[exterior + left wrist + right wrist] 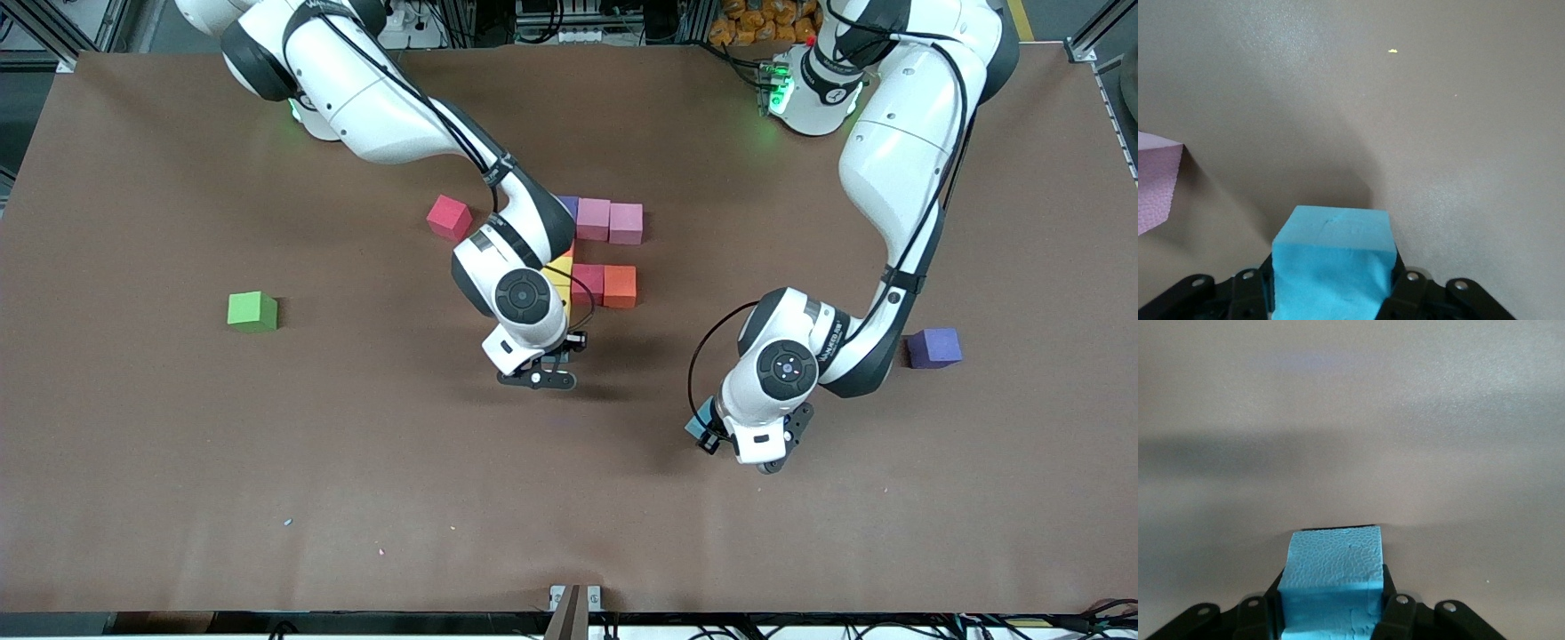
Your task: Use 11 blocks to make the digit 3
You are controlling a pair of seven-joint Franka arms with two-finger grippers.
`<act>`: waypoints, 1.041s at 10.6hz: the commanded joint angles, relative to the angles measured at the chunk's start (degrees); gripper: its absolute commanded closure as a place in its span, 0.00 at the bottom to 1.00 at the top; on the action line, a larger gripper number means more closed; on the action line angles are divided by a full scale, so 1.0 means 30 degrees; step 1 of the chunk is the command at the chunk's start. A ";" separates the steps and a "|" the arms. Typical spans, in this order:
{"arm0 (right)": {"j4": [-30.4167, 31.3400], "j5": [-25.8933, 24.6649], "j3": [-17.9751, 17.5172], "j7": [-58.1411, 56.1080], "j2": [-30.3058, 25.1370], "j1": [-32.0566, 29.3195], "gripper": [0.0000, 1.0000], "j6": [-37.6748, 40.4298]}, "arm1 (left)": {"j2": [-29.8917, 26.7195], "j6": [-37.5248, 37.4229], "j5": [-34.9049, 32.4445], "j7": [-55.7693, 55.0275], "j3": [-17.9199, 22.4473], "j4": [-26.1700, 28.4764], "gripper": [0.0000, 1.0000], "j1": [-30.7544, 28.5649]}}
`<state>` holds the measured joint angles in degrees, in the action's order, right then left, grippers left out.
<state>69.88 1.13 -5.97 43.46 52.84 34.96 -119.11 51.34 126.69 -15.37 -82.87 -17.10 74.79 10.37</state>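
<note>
Brown covers the whole table (267,498) as we look from the front: the right claw (539,373) hangs over bare table just below the growing digit 3 (605,253), whose pink, red and orange cubes sit mid-table. We spot a loose red cube (449,218) beside it, a purple cube (933,348) and a green cube (252,312) toward opposite ends. The left claw (711,436) carries something blue. On the left wrist view, we see it pinching a blue cube (1333,263). On the right wrist view, the right claw pinches another blue cube (1333,577).
</note>
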 commanded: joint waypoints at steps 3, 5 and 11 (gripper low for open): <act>-0.0763 -0.0406 0.0114 0.0425 0.0374 0.0331 0.98 0.0503 | -0.0589 -0.0395 0.0728 0.0114 -0.0044 0.0207 0.90 0.0001; -0.0763 -0.0406 0.0114 0.0425 0.0374 0.0331 0.98 0.0503 | -0.0764 -0.0627 0.1052 0.0084 -0.0044 0.0207 0.90 -0.0028; -0.0705 -0.0406 0.0114 0.0279 0.0374 0.0389 0.96 0.0503 | -0.1584 -0.1770 0.1726 -0.2577 -0.0073 0.0236 1.00 0.0118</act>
<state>69.66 0.96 -5.97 43.46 52.93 35.49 -118.50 48.76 123.28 -11.43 -88.32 -17.53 74.75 10.50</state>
